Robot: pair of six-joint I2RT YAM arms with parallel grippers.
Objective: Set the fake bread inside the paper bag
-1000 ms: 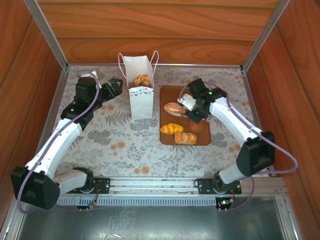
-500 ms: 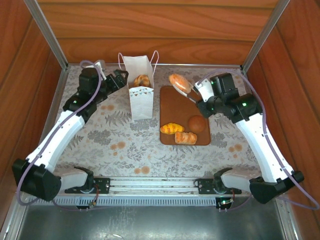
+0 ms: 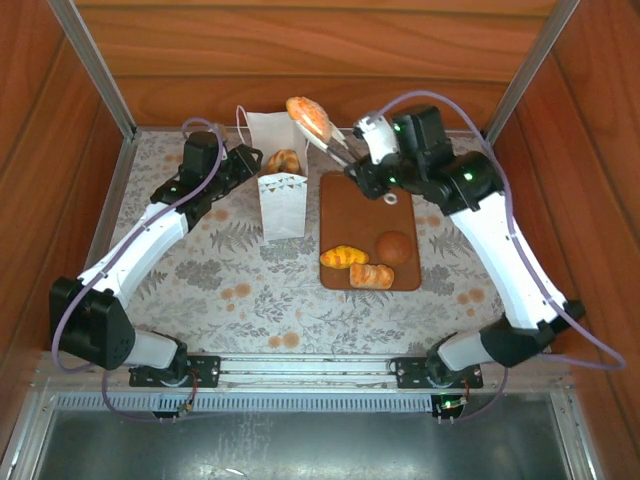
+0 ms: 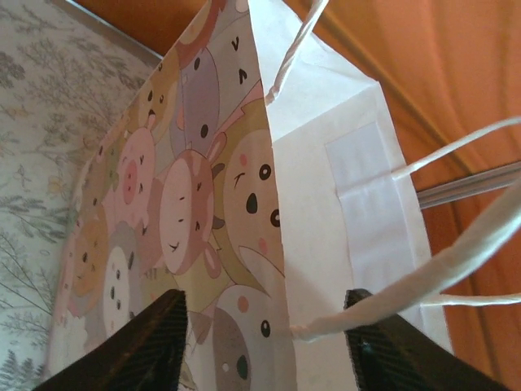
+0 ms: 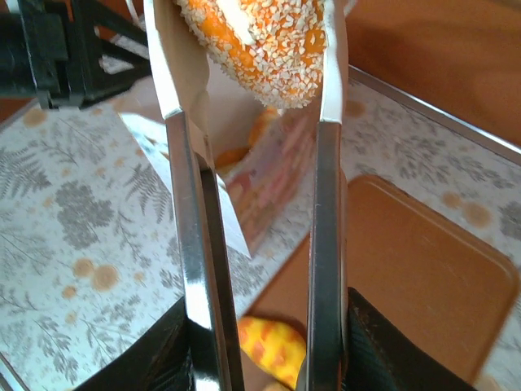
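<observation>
Where the right gripper (image 3: 368,178) sits: over the far end of the tray, fingers (image 5: 159,358) pressed onto the two arms of the metal tongs (image 3: 335,150)
tongs: steel blades run from the gripper toward the bag; their tips clamp the seeded roll
seeded roll (image 3: 308,117): orange-brown with white seeds – pinched between the tong tips (image 5: 260,49), up in the air over the bag's far right corner
left gripper (image 3: 240,160): at the bag's left side by its top rim; black fingers (image 4: 138,346) stand apart with the bag's corner fold between them – cannot tell if they press the paper
paper bag (image 3: 283,205): upright on the table between the two arms, mouth open; white front, cartoon-animal print on the side (image 4: 203,204)
cord handles (image 4: 456,261): pale cord, one loop lying across the right finger of the left gripper
bread in bag (image 3: 283,160): golden piece showing inside the open mouth
tray (image 3: 355,205): flat, brown, just right of the bag
yellow croissant (image 3: 343,257): on the tray, near left corner
oblong roll (image 3: 371,276): on the tray's near edge, touching or just beside the croissant
dark bun (image 3: 396,246): round, on the tray, right of the croissant
table (image 3: 220,270): grey leaf-and-flower print cloth
</observation>
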